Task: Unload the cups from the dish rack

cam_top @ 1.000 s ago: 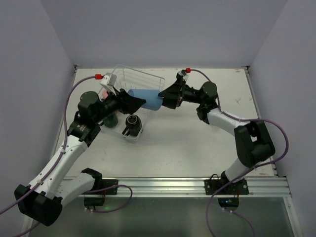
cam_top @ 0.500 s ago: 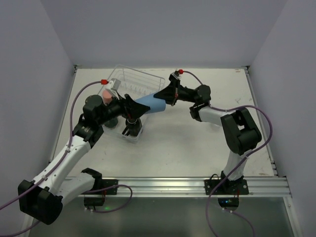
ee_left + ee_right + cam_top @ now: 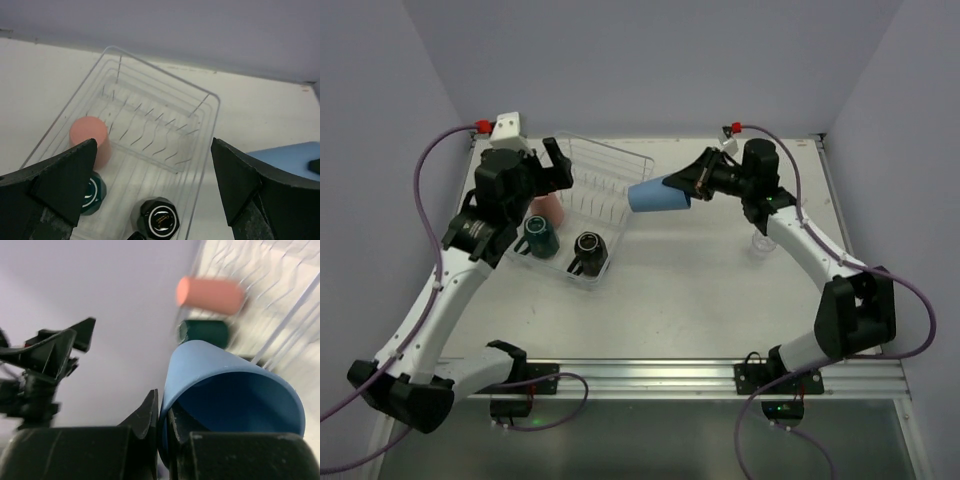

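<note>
Right wrist: light-blue tumbler in claw

Dish rack: clear plastic, rectangular, thin upright prongs, set at an angle on the counter. Its far half is bare.

Near half holds three cups, base up: salmon-pink tumbler, dark teal mug, and black mug at the near right corner.

Light-blue tumbler: outside the rack, just right of it, off the counter, lying sideways. The right end effector pinches its rim.

Small clear glass: on the counter, well right of the rack.
</note>
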{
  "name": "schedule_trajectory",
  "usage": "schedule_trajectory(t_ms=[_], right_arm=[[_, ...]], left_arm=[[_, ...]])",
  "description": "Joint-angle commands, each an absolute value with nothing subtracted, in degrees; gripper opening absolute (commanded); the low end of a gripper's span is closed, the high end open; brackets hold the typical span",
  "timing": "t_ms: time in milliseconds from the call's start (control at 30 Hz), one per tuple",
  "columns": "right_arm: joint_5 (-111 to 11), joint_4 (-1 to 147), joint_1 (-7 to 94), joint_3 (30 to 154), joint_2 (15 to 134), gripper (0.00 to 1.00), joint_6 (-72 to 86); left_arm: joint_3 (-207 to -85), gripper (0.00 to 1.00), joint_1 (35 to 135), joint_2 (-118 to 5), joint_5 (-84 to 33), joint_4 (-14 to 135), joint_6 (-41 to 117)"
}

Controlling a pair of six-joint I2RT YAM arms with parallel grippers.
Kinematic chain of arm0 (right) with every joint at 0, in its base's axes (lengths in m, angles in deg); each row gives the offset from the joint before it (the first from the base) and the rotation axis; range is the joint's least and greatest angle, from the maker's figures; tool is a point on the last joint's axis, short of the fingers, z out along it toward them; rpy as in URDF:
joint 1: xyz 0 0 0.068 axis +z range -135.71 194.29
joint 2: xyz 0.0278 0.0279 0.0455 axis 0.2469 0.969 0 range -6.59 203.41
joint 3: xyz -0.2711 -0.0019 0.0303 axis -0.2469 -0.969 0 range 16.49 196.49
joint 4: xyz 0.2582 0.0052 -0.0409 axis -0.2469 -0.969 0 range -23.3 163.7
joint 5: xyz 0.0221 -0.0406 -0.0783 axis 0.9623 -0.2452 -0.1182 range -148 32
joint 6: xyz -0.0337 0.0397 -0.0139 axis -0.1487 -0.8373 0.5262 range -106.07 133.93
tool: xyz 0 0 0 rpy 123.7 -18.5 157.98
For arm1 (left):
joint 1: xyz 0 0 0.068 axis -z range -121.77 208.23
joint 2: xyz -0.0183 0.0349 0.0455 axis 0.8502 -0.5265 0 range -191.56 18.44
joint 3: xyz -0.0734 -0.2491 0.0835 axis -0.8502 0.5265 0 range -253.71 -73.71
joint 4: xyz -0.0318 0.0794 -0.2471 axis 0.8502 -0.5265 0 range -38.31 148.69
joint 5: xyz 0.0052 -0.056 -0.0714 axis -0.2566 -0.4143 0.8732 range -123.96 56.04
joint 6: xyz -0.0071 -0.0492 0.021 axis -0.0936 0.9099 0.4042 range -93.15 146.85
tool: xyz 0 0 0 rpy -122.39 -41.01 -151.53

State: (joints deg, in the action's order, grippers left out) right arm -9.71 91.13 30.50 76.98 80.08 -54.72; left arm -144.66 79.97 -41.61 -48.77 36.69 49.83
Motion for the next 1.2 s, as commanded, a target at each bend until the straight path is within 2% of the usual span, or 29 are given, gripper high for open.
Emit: schedule_trajectory(t_ms=[0,200,333,533,933,1000,1033,1100,1133,1167], right_arm=[[-32.48,50.55,31.7,87.15,76.99,0.0,-23.81],[-55.85,33.12,31.78,95.59,82.61,0.0,-15.88],[-62.64,29.85,31.96,95.86,85.95,0.0,-13.85],[-69.49,27.3,33.89,96.38,88.68,0.0,-12.44],[-72.59,25.19,37.05,97.79,92.46,0.0,-12.35],[-72.94,25.19,37.23,97.62,92.55,0.05,-12.44],[-73.03,25.19,37.41,97.53,92.55,0.12,-12.44],[-73.21,25.36,37.5,97.18,92.46,0.2,-12.53],[-73.29,25.53,37.85,97.0,92.02,0.32,-12.62],[-73.03,25.88,37.94,96.83,91.76,0.39,-12.7]], left_arm=[[-144.99,1.0,78.28,-48.96,-54.54,27.83,48.55],[-143.75,1.0,74.5,-52.83,-48.82,31.18,50.22],[-144.02,1.0,72.91,-53.89,-49.34,31.97,50.49],[-146.3,1.0,69.75,-56.52,-49.96,30.65,49.52],[-147.71,1.0,66.23,-62.68,-47.24,29.42,48.99],[-147.62,1.0,65.97,-63.29,-46.71,29.68,49.17],[-147.62,1.0,65.7,-63.82,-46.27,30.03,49.0],[-148.06,1.0,65.61,-64.52,-45.83,30.12,48.12],[-148.24,1.0,65.53,-65.31,-46.0,30.04,47.94],[-148.41,1.0,65.53,-65.75,-45.91,30.04,47.42]])
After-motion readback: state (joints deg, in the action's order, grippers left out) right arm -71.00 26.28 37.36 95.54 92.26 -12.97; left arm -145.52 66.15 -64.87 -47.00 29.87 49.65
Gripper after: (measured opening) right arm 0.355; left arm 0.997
